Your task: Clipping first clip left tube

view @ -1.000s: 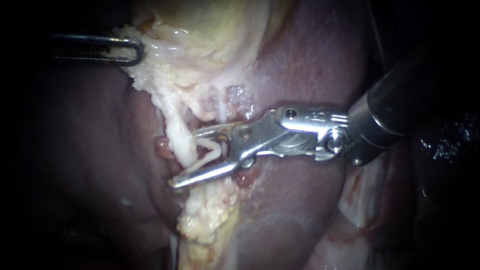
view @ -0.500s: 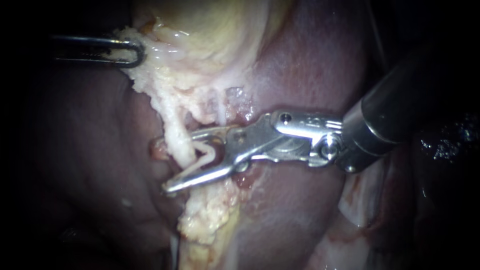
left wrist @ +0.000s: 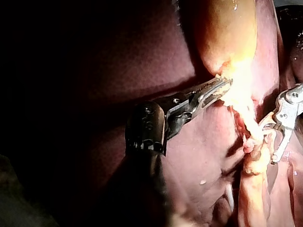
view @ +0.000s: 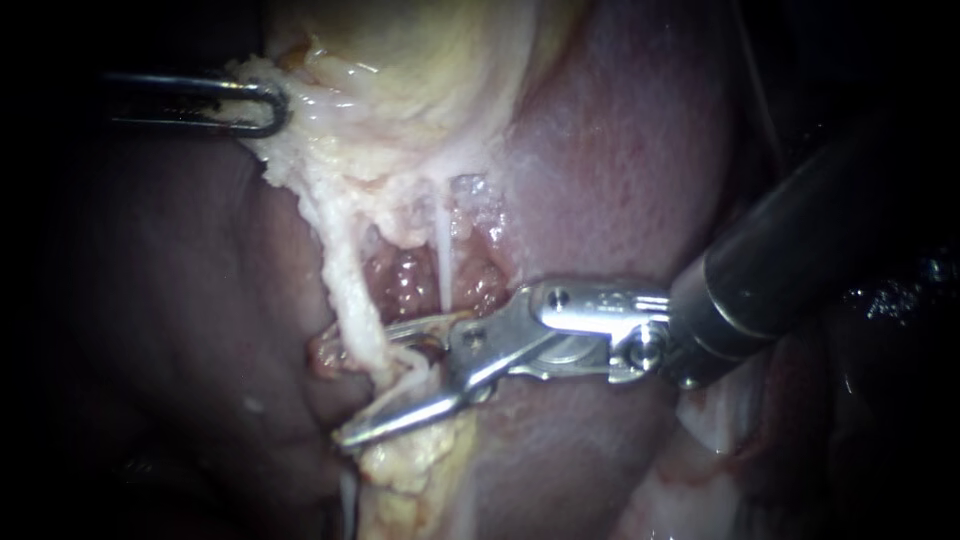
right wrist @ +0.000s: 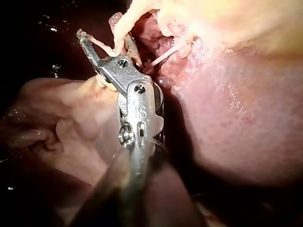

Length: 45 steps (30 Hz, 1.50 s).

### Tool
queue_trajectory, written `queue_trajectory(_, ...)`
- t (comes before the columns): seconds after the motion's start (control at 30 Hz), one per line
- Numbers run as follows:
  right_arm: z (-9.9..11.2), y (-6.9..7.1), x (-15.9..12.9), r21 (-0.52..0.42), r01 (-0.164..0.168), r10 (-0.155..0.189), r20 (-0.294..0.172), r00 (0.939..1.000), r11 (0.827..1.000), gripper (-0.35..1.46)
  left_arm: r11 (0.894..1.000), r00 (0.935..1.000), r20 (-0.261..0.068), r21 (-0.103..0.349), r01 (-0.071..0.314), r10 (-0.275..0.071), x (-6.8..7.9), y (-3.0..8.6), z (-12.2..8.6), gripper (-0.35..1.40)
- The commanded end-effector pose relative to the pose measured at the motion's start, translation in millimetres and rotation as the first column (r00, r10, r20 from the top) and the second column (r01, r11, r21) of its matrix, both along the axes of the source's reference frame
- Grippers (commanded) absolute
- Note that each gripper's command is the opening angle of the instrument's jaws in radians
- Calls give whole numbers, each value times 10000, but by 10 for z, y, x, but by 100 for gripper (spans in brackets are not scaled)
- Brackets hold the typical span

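Right instrument (view: 365,385) is straddling the left tube (view: 350,290), lower centre-left, jaws apart, not yet squeezing. Left instrument (view: 262,103), upper left, is clamping the gallbladder (view: 430,60) edge. Next, probably: closing squarely across the tube.

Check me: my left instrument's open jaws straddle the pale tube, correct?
Not quite. It is the right instrument whose open jaws straddle the pale tube, as the endoscope view shows. The left instrument grips pale tissue farther up.

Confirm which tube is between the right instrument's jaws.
The thick pale left tube: it runs down between the open jaws of the right instrument. The thin white tube beside it lies above the upper jaw, outside them.
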<state>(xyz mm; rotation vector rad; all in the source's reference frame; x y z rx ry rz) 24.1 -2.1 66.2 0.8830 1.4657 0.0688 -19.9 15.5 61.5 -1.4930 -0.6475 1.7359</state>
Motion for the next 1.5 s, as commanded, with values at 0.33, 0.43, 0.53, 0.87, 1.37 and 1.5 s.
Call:
queue_trajectory(0.33,-15,-11,13,73,329,-327,-261,9991,9994,39,10000,10000,-9,-5,10,-10,-1,0,1,-35)
queue_trajectory(0.43,-16,-11,13,76,335,-333,-266,9991,9994,38,10000,10000,-10,-5,11,-11,-1,0,1,-35)
queue_trajectory(0.53,-16,-9,12,86,362,-359,-281,9990,9993,36,10000,10000,9,-2,-12,12,-1,0,1,-35)
queue_trajectory(0.87,-13,-4,6,156,381,-377,-265,9989,9992,16,10000,10000,14,-3,-19,19,-1,0,1,-35)
queue_trajectory(1.37,-9,0,-6,176,412,-406,-315,9987,9990,-35,10000,10000,15,-3,-21,21,0,0,1,-35)
queue_trajectory(1.5,-8,0,-6,174,414,-408,-316,9987,9990,-35,10000,10000,15,-3,-20,20,-1,0,1,-35)
